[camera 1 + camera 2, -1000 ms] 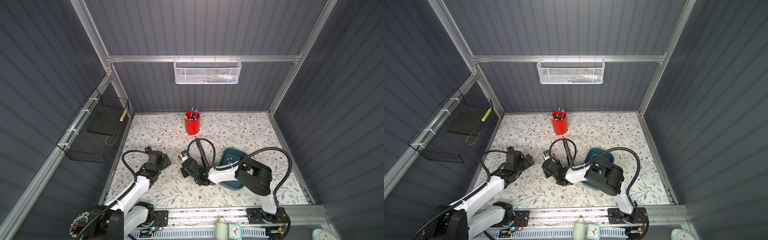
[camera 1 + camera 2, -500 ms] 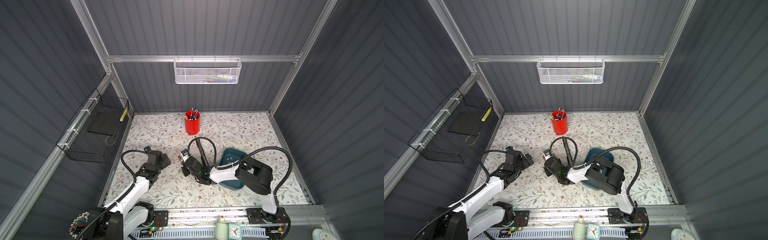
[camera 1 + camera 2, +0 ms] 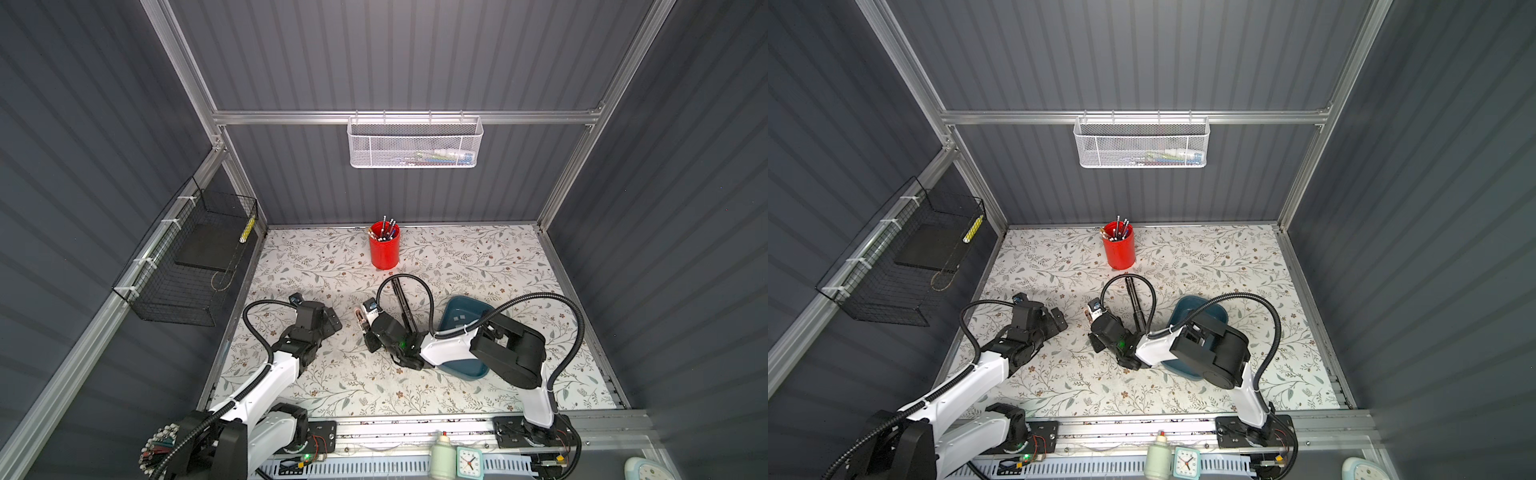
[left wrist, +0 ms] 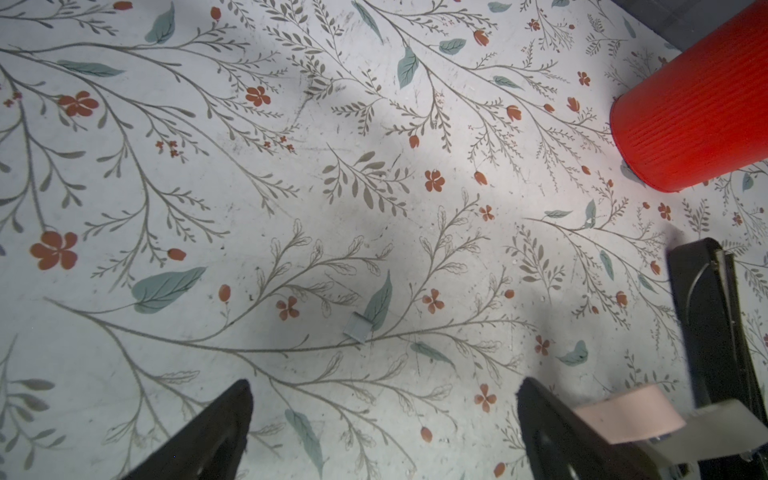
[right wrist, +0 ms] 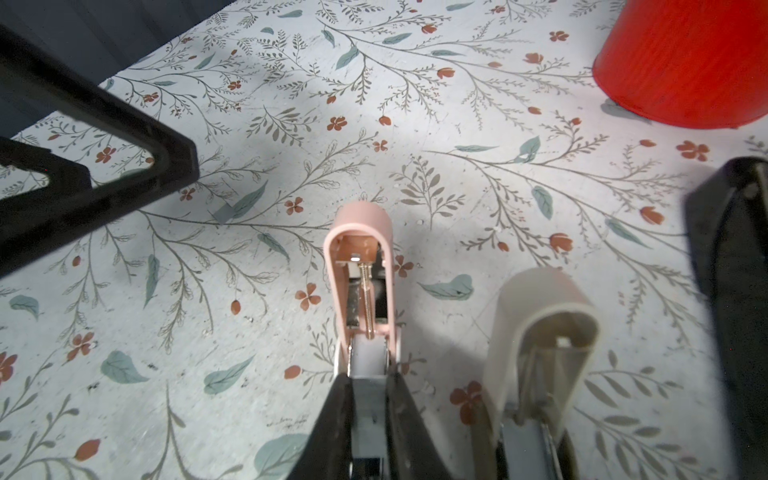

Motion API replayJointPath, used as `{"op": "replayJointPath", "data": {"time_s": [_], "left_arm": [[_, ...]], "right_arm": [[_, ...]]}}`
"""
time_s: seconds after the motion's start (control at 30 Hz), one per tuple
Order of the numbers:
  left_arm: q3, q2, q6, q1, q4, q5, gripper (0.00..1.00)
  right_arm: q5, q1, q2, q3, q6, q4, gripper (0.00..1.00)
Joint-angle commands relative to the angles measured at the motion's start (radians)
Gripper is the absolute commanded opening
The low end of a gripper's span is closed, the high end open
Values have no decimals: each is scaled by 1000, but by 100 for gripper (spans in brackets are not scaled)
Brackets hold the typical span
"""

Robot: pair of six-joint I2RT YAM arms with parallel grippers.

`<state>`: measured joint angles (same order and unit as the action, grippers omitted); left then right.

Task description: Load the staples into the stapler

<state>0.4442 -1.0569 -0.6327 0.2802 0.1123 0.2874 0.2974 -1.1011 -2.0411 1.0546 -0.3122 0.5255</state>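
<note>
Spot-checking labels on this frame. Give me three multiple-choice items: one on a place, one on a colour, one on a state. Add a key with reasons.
1. Where is the loose staple strip?
A) flat on the floral tabletop, ahead of the left tool
B) clamped between that tool's fingers
C) stacked on a second strip

2. What colour is the cup holding the pens?
A) blue
B) red
C) white

3. What state is the stapler in?
A) shut, lying flat
B) hinged open, gripped by the right tool
C) hinged open, touched by neither tool

Key:
1 A: the left wrist view shows it lying alone on the table, clear of the spread fingers.
2 B: it is red in both top views.
3 B: the right wrist view shows its spring rail exposed and the fingers closed on its body.
</note>
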Motion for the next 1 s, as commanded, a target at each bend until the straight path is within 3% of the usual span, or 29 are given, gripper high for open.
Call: {"op": "replayJointPath", "data": {"time_s": [0.0,0.97], "left_arm": [[30,-3,11,-5,10,16,100],[30,-6,12,-4,10,16,100]], "right_arm": [[-2,2,17,-10,8,16,19],[-14,6,-10,4,-4,9,18]]}}
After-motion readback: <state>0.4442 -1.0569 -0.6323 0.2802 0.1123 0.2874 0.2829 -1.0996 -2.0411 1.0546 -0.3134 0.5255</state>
